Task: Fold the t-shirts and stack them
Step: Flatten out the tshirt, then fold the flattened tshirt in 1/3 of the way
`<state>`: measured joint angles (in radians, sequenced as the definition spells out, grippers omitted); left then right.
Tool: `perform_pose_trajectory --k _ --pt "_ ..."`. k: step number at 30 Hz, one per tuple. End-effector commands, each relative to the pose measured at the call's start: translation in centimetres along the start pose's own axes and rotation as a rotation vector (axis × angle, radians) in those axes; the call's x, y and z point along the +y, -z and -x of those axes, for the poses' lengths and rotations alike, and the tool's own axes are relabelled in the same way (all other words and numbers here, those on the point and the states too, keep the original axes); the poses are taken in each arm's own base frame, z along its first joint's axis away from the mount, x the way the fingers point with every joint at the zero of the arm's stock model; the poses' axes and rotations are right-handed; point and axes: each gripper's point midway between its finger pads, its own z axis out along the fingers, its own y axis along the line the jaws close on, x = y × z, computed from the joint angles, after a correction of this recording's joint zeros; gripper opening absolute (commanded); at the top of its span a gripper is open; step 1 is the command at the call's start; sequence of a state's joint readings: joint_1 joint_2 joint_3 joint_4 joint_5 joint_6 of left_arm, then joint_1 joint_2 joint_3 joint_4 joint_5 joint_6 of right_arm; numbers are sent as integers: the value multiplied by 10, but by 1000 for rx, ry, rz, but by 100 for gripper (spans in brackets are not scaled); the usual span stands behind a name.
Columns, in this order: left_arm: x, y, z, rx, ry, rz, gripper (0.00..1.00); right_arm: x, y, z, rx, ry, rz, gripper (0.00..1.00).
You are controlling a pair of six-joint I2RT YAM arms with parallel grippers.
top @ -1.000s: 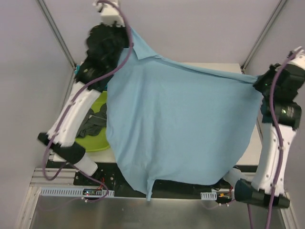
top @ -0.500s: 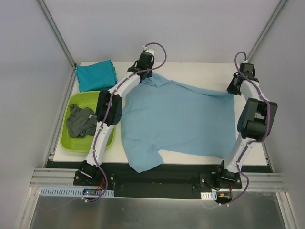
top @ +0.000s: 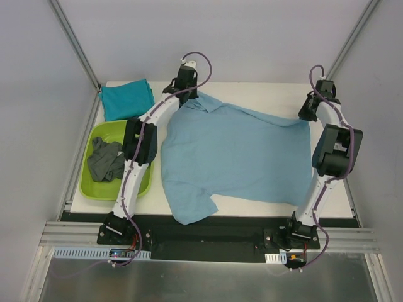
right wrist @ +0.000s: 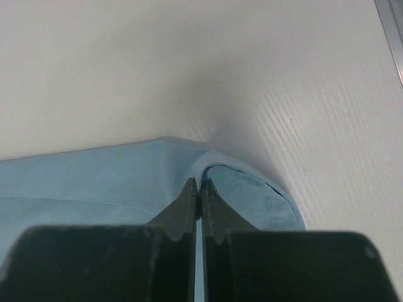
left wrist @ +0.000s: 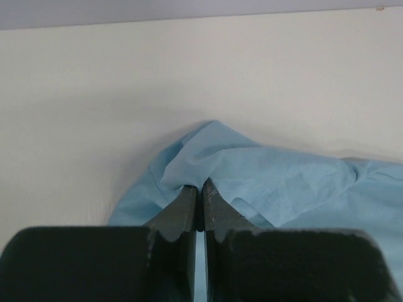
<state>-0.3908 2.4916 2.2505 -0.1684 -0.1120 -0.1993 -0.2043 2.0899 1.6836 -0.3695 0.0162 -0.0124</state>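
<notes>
A light blue t-shirt (top: 233, 157) lies spread on the white table, plain side up, one sleeve hanging over the near edge. My left gripper (top: 189, 94) is at its far left corner, shut on a pinch of the blue cloth (left wrist: 189, 170). My right gripper (top: 307, 116) is at its far right corner, shut on the blue hem (right wrist: 252, 195). A folded teal t-shirt (top: 127, 99) lies at the far left of the table. A crumpled dark grey t-shirt (top: 107, 160) lies in the lime-green tub.
The lime-green tub (top: 94, 189) stands at the table's left edge, next to my left arm. White table (top: 258, 94) shows beyond the shirt's far edge. Slanted frame posts (top: 75, 44) stand at both far corners.
A second ago both arms held the blue shirt hanging high near the camera. They lowered it and spread it on the table, then shifted it slightly farther back. Both grips held.
</notes>
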Motion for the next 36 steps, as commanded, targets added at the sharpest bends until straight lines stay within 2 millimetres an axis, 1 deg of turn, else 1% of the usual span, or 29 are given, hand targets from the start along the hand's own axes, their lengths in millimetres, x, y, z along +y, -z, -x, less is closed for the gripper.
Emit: perform_pose_trajectory --k 1,2,4,6,8,13,16,21,22,29,34,36 --pt "-18 65 72 -130 82 -62 0 16 46 34 -94 3 81 0" --pt "-18 71 69 -118 98 -65 0 18 51 33 -89 12 94 0" --pt "-20 90 70 -104 126 -69 0 21 59 31 -77 30 113 0" --pt "-20 110 71 -94 152 -57 0 17 68 30 -76 43 94 0" --pt "-22 127 68 -78 167 -55 0 13 78 30 -82 52 82 0" --pt "-16 160 45 11 220 0 0 8 89 26 -72 64 60 0" --pt "-12 178 30 57 257 31 0 2 92 25 -64 58 47 0" --pt "-9 206 0 106 295 80 0 -4 95 22 -45 66 41 0" --pt "-9 211 -9 124 298 86 0 -5 96 21 -43 67 40 0" --pt "-19 245 -52 186 344 82 0 -9 96 14 -27 73 35 0" --pt "-15 261 -86 231 379 112 0 -13 93 5 -20 74 36 0" --pt "-14 263 -106 276 374 118 0 -15 93 3 -17 71 29 0"
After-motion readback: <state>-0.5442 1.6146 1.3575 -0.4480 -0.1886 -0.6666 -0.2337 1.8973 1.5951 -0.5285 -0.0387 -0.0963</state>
